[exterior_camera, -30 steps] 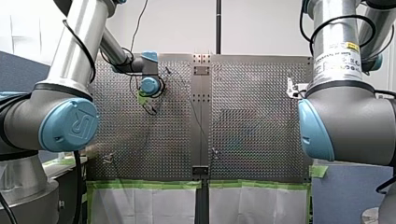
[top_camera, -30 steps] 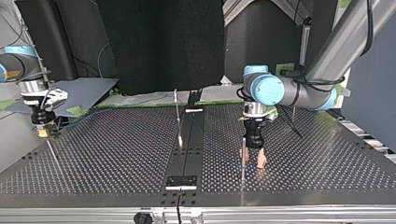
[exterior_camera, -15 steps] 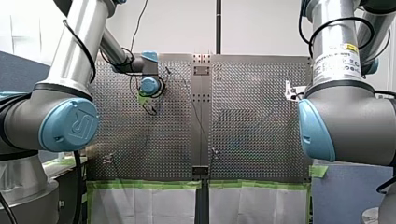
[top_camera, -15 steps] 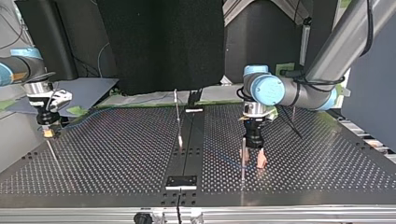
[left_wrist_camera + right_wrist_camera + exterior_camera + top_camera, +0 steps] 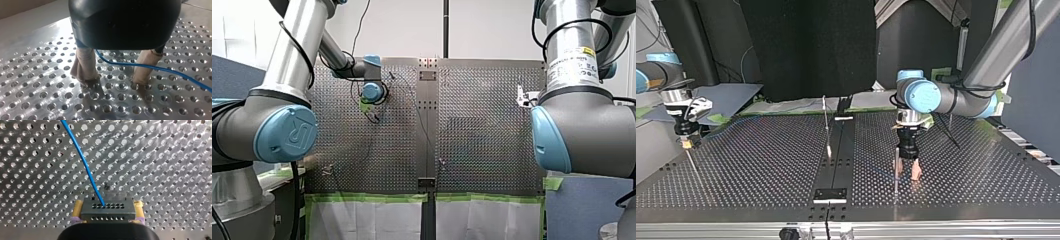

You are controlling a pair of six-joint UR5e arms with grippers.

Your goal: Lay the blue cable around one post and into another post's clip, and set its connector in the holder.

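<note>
Our right pincer (image 5: pixel 108 214) pinches the connector (image 5: pixel 107 209), not yet seated, while our left pincer (image 5: pixel 113 78) stands spread astride the cable (image 5: pixel 150 67), whose routing looks unfinished.

Embossed logo on the blue joint cap (image 5: pixel 286 134) of my left arm (image 5: pixel 294 47): R legible. The white sticker (image 5: pixel 573 62) on my right arm (image 5: pixel 584 125) has print too small to read.

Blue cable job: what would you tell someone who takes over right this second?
Right gripper: shut on the connector, held over the table, not set down.
Left gripper: open, tips at the table beside a post; the blue cable runs loose between its fingers.
Done: connector gripped.
Left: route the cable around the posts, then seat the connector.
</note>
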